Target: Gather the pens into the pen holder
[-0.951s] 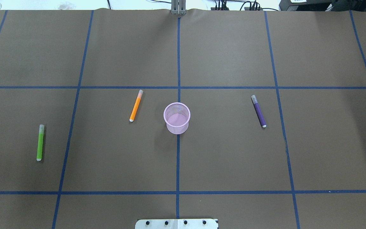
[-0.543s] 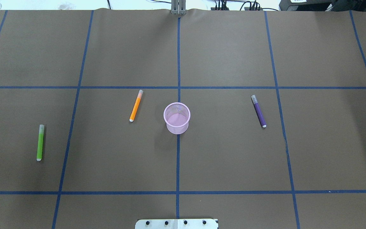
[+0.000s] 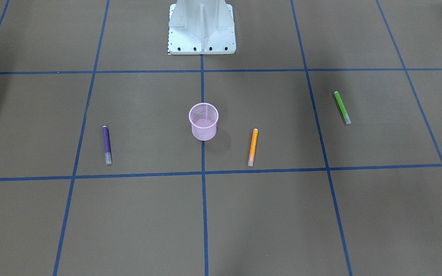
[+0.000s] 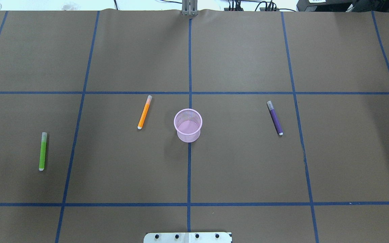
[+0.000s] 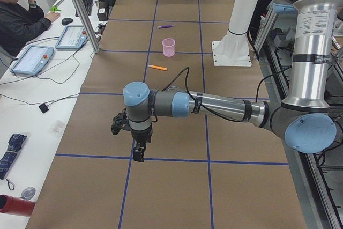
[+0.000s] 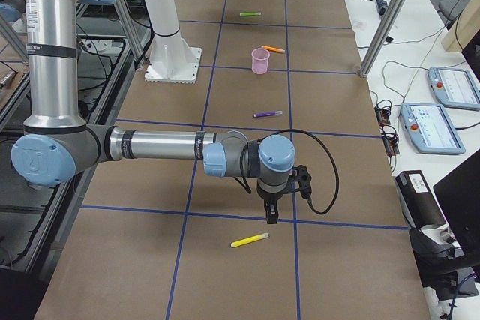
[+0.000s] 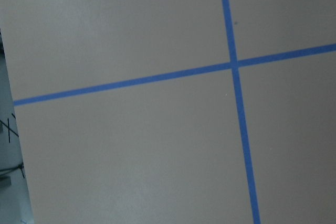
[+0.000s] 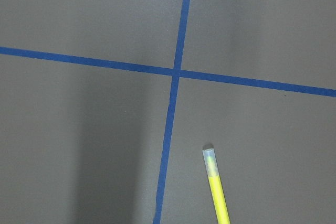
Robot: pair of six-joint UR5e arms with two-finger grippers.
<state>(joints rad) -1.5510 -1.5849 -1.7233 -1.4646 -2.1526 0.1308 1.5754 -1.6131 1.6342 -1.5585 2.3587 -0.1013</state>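
The pen holder (image 4: 188,125) is standing upright at the middle of the bench (image 4: 248,168), holding nothing. The orange pen (image 4: 144,112) is lying near on its left, the purple pen (image 4: 275,117) farther right, and the green pen (image 4: 42,151) well off left. A yellow pen (image 6: 249,240) is lying far out right, just beside the right claw (image 6: 271,213), while the left claw (image 5: 139,154) is hanging over bare bench at the left end. I cannot tell whether either claw is spread or pressed together. An off-centre pinch is likely to roll a round pen away. A pen striking the rim is likely to tip the light cup. Open room is lying all round the cup, far from any edge.
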